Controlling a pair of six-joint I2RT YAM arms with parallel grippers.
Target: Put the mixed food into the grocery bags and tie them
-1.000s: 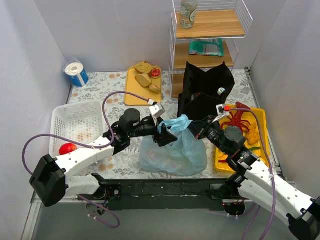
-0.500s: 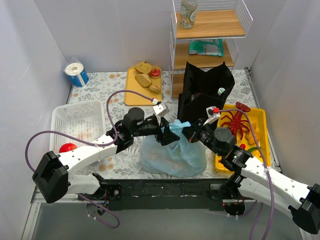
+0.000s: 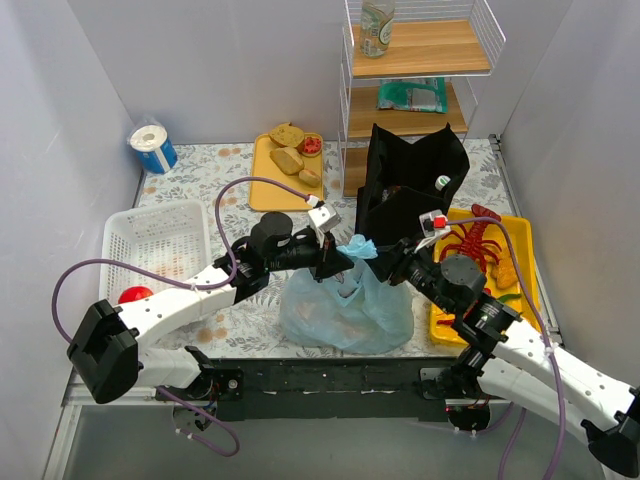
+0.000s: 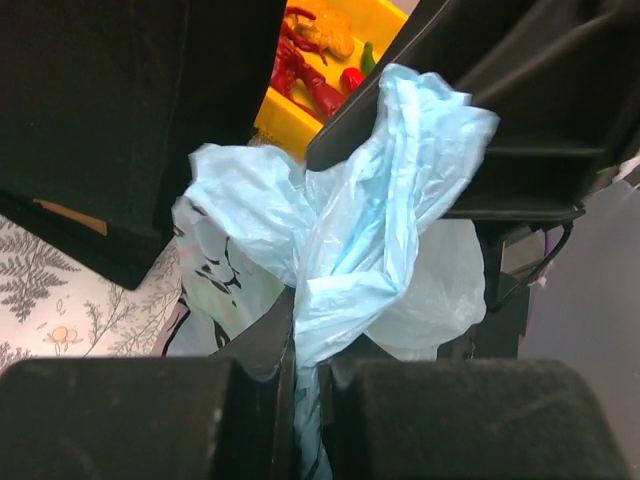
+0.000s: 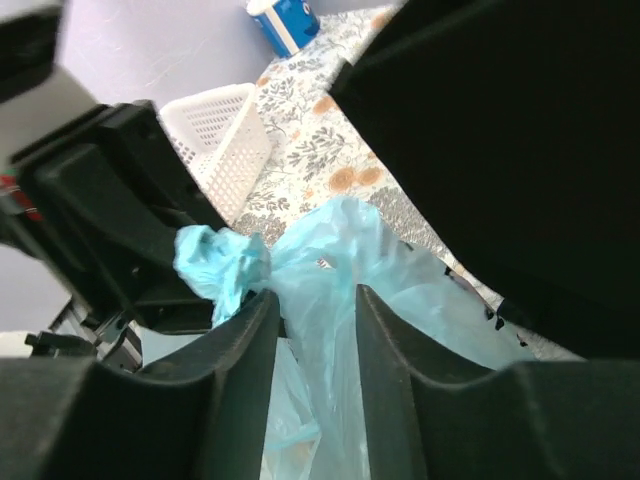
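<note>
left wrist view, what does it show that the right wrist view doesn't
Only left wrist: the yellow tray with the red lobster, and the left claw shut on a bunched strip of the blue bag. Only right wrist: the white basket and the blue roll. Both: the blue bag and the floral table.

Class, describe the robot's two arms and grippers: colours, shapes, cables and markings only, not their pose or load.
The left arm and right arm have white rounded shells joined by black cylindrical joints. A purple cable loops beside each. The left gripper and right gripper are black, with thick blocky fingers. A small pale box tops each wrist; the right one bears a red spot.
</note>
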